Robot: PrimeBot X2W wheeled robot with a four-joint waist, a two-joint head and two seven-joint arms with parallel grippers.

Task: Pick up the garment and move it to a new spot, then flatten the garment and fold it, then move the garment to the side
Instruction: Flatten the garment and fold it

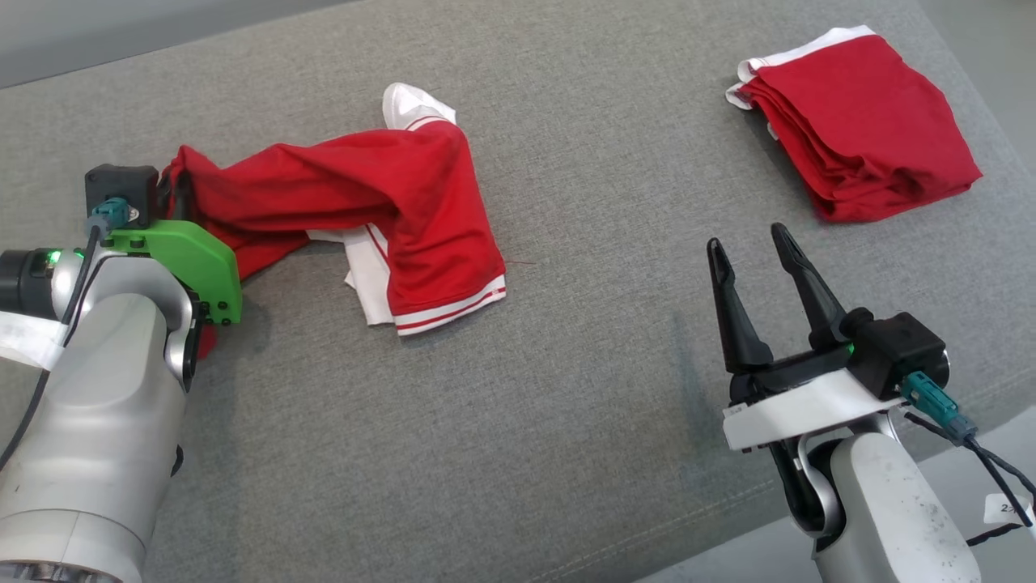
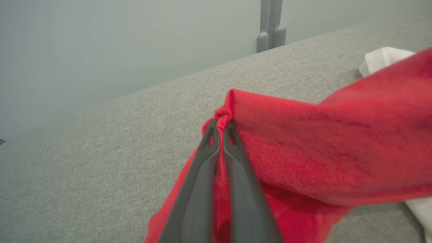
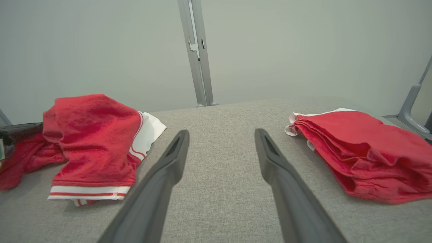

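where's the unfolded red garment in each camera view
Head view: garment lies left of centre.
Left wrist view: garment covers the right half, pinched in the left gripper.
Right wrist view: garment is heaped at left.
Shared landmark: its white panel, poking out behind the red.

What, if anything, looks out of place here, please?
The red garment lies crumpled and twisted, one end pinched in the left tool. The folded red pile sits neat at the far right. Nothing looks spilled or damaged.
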